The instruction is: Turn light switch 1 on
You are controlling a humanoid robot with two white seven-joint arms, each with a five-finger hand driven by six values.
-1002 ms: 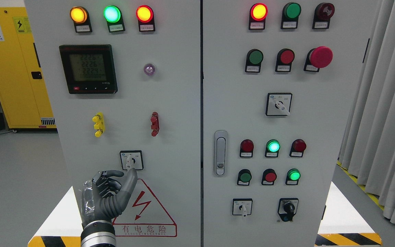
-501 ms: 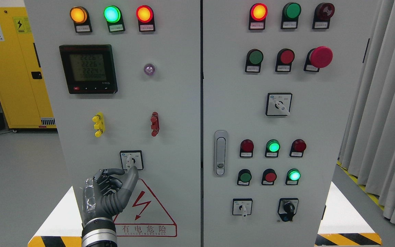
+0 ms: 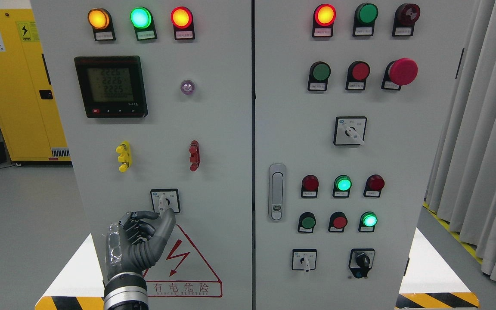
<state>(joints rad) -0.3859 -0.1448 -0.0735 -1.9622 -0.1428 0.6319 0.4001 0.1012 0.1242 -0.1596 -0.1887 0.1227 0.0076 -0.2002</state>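
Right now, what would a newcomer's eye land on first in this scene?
Probably the lit lamps: amber, green and red along the top of the left door. Next, the big red mushroom button at the upper right. Then the left hand just below the rotary switch.

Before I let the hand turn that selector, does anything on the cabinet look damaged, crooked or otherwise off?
Nothing stands out. The cabinet panels look intact, with lamps, buttons and the meter seated squarely. The left hand sits just below the rotary switch, thumb tip at its handle, not yet gripping it.
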